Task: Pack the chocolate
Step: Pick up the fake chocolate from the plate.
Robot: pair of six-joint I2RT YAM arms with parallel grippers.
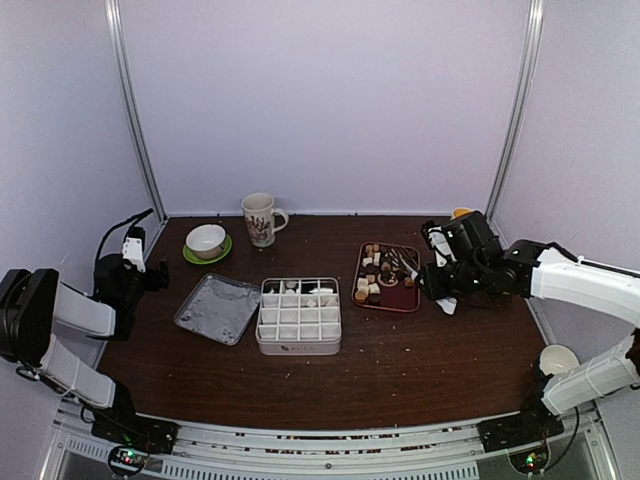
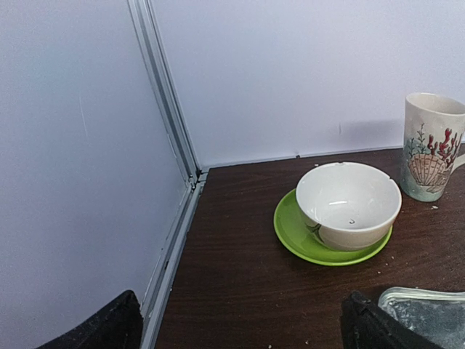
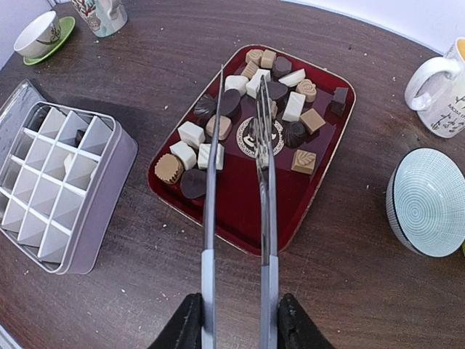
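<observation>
Pick-up step: right fingers (image 3: 185, 323) pinch the tongs (image 3: 211, 218), tips apart above the chocolate (image 3: 190, 133) ahead; next they must lower and squeeze one piece, while left fingers (image 2: 109, 327) stand spread.

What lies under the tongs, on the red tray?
Many chocolate pieces, dark, tan and white, lie on the red tray. The tongs, held by the right tool, hang above them; their two thin arms cover narrow strips of several pieces.

The chocolate (image 3: 294, 106), small dark, tan and white pieces, lies loose on the red tray (image 3: 240, 207).
</observation>
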